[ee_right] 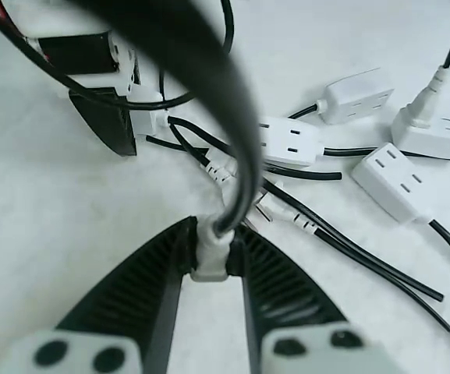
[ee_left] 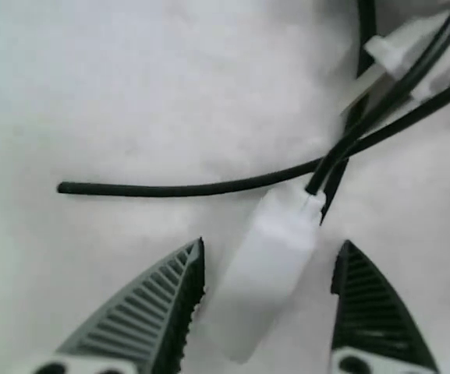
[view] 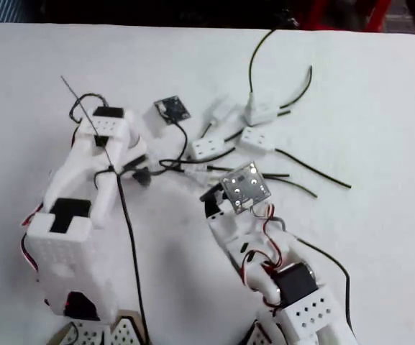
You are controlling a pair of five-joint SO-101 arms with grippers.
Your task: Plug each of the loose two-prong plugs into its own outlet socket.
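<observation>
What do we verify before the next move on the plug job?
1. Right gripper grip on the white plug: ok, shut on it.
2. Left gripper grip on the white connector: not ok, open, one finger on either side of it.
3. Free socket: ok, the outlet and the second outlet show empty slots.
4. Prong alignment of the held plug: cannot tell, the prongs are hidden.
5. Clear path to the outlets: not ok, black cords lie across the table between them and the right gripper.
</observation>
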